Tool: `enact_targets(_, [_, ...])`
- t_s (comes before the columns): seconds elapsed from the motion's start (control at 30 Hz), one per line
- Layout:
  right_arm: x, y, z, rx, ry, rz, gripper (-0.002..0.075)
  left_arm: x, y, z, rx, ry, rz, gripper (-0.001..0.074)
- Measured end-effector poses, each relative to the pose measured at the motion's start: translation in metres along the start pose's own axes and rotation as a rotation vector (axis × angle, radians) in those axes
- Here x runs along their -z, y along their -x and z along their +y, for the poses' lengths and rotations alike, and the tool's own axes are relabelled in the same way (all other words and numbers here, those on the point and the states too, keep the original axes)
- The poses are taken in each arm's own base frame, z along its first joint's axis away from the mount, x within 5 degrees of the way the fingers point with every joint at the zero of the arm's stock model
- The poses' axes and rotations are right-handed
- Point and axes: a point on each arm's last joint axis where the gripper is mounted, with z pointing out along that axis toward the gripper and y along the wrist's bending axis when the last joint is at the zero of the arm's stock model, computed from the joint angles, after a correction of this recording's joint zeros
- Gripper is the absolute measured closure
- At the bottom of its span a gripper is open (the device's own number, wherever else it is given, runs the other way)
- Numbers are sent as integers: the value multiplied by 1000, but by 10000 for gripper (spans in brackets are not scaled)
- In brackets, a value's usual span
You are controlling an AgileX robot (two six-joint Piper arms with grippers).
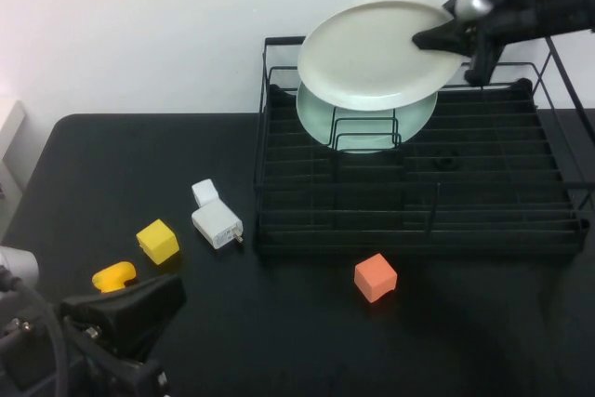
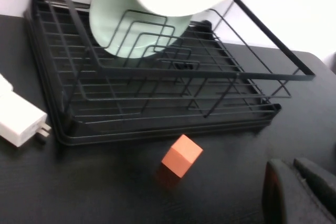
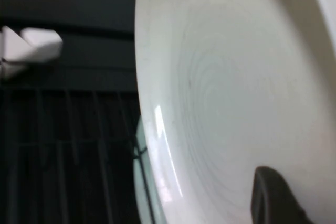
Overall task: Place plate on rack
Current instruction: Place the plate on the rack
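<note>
**Q:** Where is the plate seen?

**A:** The plate (image 1: 379,55) is seen at the upper centre of the high view, raised above the rear of the rack (image 1: 420,225) and tilted. It is gripped at its right rim by the right hand (image 1: 444,33), whose fingers are closed on the edge. Just below and behind it, a green plate (image 1: 367,123) is stood upright among the wire dividers at the rack's back. In the right wrist view, the frame is mostly filled by the plate's white surface (image 3: 236,98), and one dark finger (image 3: 270,198) is seen at the lower right edge.

**Q:** And the left hand?

**A:** The left hand (image 1: 130,309) is shown at the lower left of the high view, high over the tabletop (image 1: 279,341) and well apart from the rack. Nothing is held by it; its fingers are closed.

**Q:** What else is laid out?

**A:** An orange cube (image 1: 376,277) is seen just in front of the rack, at lower centre. A white charger (image 1: 217,226) and a small white block (image 1: 204,192) are placed beside the rack's left end. Further left, a yellow cube (image 1: 157,241) and a yellow rounded piece (image 1: 114,276) are seen near the left hand.
</note>
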Motion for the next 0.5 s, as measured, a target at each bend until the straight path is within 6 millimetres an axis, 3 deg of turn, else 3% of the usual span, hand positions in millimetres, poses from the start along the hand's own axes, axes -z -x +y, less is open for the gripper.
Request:
enact_targets(0.2, [-22,-14,3,-2,-25,26,594,0,-3,1,-13,-5,11,736])
enact_targets(0.5, [-24,-13,4,-2,-23,24,594,0,-3,0,-22,-6,11,736])
